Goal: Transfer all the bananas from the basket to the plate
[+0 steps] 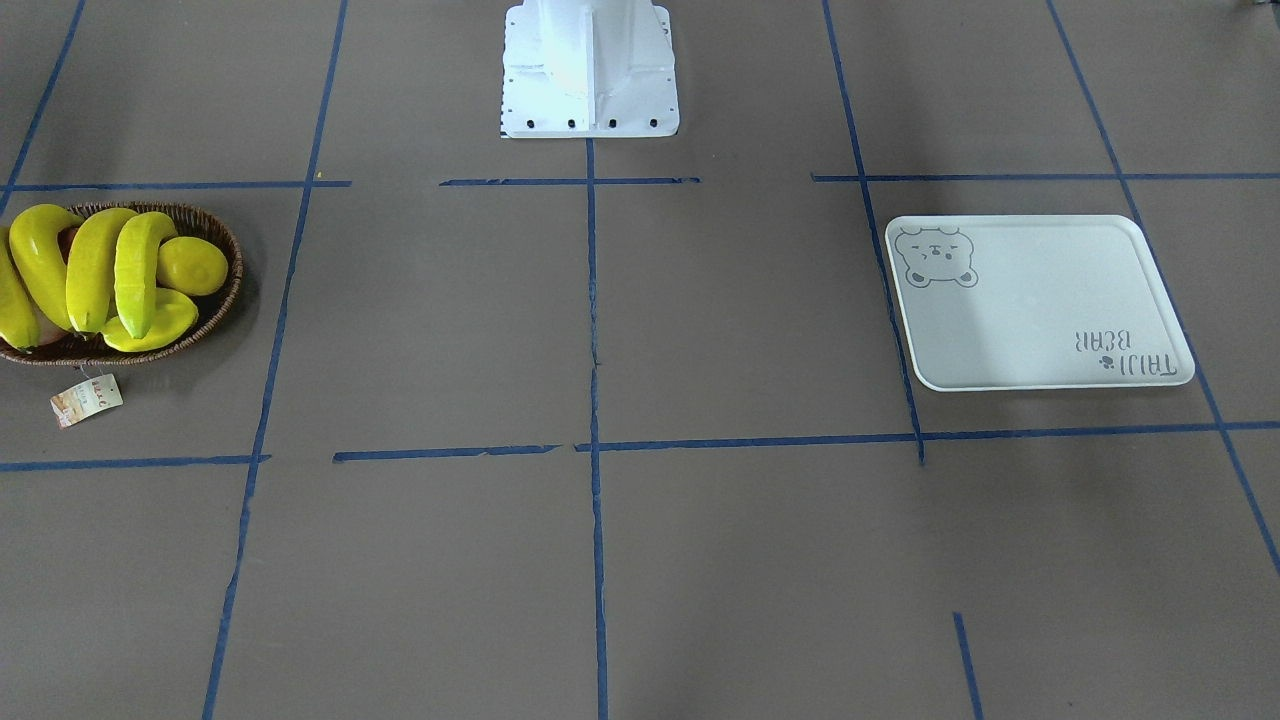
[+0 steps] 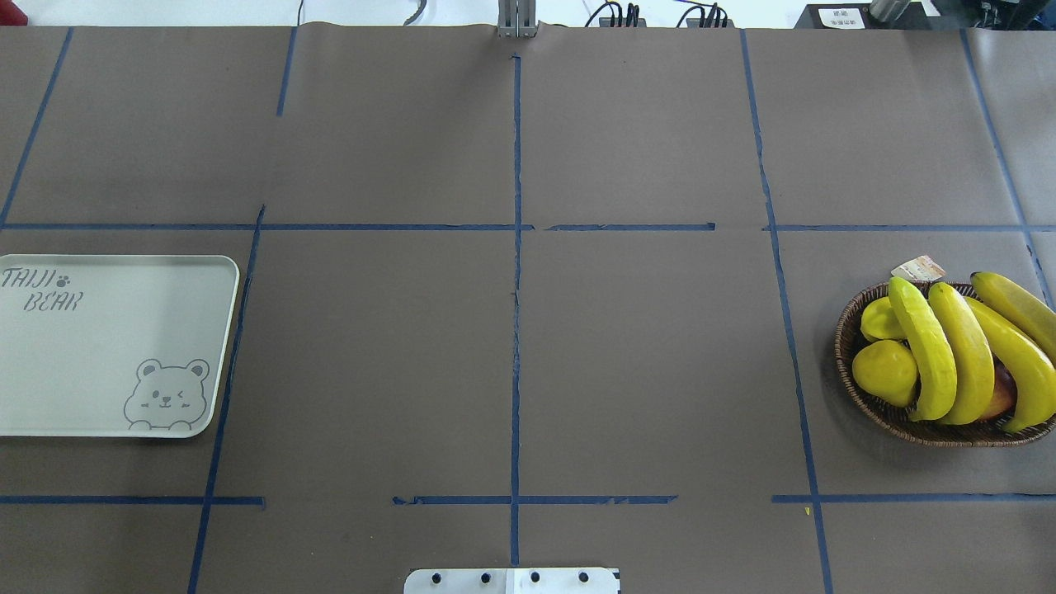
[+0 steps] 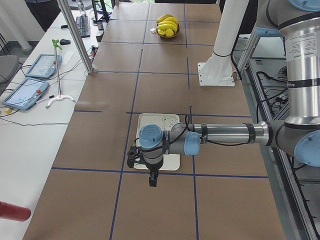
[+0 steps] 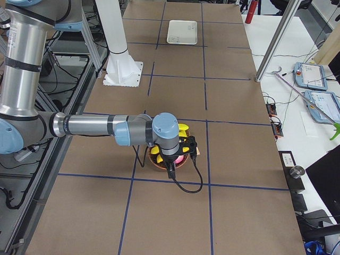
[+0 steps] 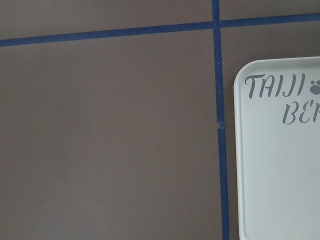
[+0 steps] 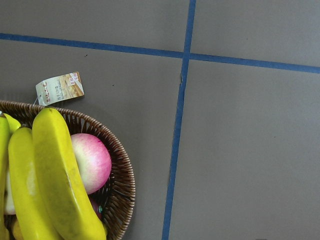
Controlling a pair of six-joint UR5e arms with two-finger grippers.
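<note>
on brown table (image 2: 643, 371), blue tape grid (image 2: 516, 330), basket (image 2: 916, 431), plate (image 2: 99, 355), side desk (image 3: 25, 140)

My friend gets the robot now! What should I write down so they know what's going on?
Left gripper: above the plate's corner; whether it is open or shut cannot be told.
Right gripper: above the basket's edge; same, cannot be told.
All four bananas lie in the basket, on the robot's right. The plate, on its left, holds nothing.
Done: no banana on the plate yet.
Left: carry all four over; the lemon and pink fruit are not part of the job.
</note>
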